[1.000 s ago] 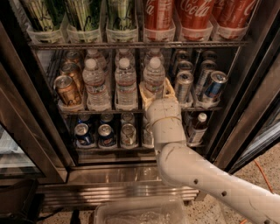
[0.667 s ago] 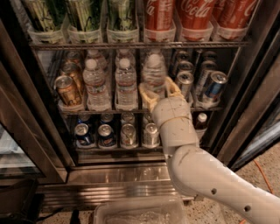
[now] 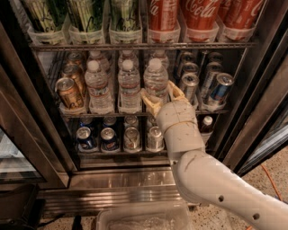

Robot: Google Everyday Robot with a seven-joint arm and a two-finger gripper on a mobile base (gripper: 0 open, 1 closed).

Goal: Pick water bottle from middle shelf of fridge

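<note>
1. Gripper (image 3: 158, 90): held at the front of the middle shelf (image 3: 108, 114) of the fridge (image 3: 254, 85). It is carried on a pale arm (image 3: 211, 179) that enters from the lower right.
2. Fingers (image 3: 150, 102): tan and closed around the bottle. One is seen on each side of the lower body of the water bottle (image 3: 156, 74).
3. Water bottle: upright with its white cap on, held between the fingers. Its base is hidden behind the gripper body.
4. Left of the fingers: two like bottles (image 3: 129, 83) are seen upright in the adjoining lanes, with gold cans (image 3: 69, 92) beyond them.
5. Right of the fingers: slim cans (image 3: 189, 85) in silver and blue are ranked just beside the nearer finger. The rows behind them are too dark to make out.
6. Above the fingers: red Coca-Cola cans (image 3: 200, 13) and green cans (image 3: 85, 13) are held on the upper rack. Their tops are cut off.
7. Below the fingers: short cans (image 3: 130, 138) are lined on the lowest rack. Those at the right are partly covered by the wrist.
8. Beneath the arm: a clear plastic bin (image 3: 144, 218) is cut off at the bottom edge. Its contents are not legible.
</note>
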